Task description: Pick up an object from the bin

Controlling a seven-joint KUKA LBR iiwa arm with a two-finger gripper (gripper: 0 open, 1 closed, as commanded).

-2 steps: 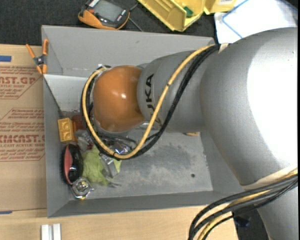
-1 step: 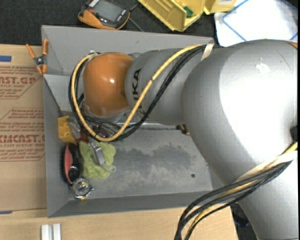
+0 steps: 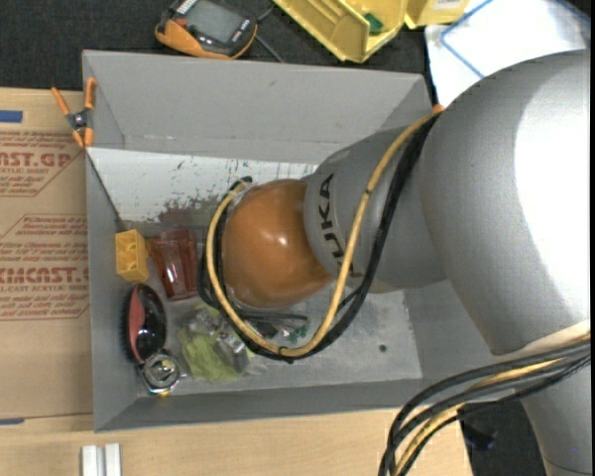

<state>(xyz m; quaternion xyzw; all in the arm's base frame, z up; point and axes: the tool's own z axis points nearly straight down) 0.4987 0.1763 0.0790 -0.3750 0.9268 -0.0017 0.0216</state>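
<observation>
Nearest to us, along the bin's (image 3: 258, 405) front wall, the loose things crowd the left corner. A shiny round metal piece (image 3: 162, 372) lies right against that wall, and a green crumpled piece (image 3: 210, 355) lies just beside it to the right. A little further in, a black oval thing with a red stripe (image 3: 144, 322) lies along the left wall. Beyond it, a yellow block (image 3: 131, 254) sits close to the same wall, and a dark red block (image 3: 176, 263) is just to its right.

The arm (image 3: 496, 196) comes in over the right rim and covers much of that side. Its orange cover (image 3: 268, 246) hangs over the middle of the floor, ringed by yellow and black cables (image 3: 216, 266). The gripper (image 3: 266, 323) points down under the cover, and we cannot tell whether it is spread or closed, nor whether anything is in it. The things nearest to it are the green crumpled piece, at the cover's near-left edge, and the dark red block, just beside its left edge; what lies straight beneath it we cannot see.

Open room is on the right: a stretch of bare floor (image 3: 387, 340) runs between the cables and the front wall. On the left, the gap between cover and wall is filled by the things. Farthest off, the back wall (image 3: 258, 102) rises bare.
</observation>
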